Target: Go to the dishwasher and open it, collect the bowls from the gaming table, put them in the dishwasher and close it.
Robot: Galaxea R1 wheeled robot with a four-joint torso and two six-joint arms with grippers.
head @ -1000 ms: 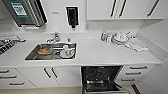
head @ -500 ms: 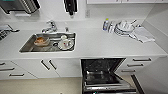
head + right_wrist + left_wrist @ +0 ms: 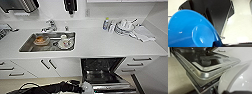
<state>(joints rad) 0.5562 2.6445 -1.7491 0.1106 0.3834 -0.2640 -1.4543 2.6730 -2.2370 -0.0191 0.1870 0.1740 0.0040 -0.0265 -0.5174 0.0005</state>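
The dishwasher (image 3: 102, 71) stands open under the white counter, its dark inside showing and its door (image 3: 113, 87) folded down. My left arm comes in low from the left, and its gripper (image 3: 83, 88) holds a white bowl (image 3: 88, 88) right at the door's near corner. The left wrist view shows this white bowl (image 3: 233, 78) large beside the steel door edge (image 3: 205, 73). My right gripper (image 3: 216, 44) grips the rim of a bright blue bowl (image 3: 190, 31) above the floor. The gaming table is out of view.
The steel sink (image 3: 26, 47) holds several dishes, with a tap (image 3: 51, 25) behind it. A bottle (image 3: 106, 23), stacked white dishes (image 3: 123, 26) and a cloth (image 3: 143, 33) sit at the counter's right. White drawers (image 3: 140, 62) flank the dishwasher.
The whole head picture has slid upward since a second ago, so the camera has moved. More of the open dishwasher shows now. The counter things lie as before.
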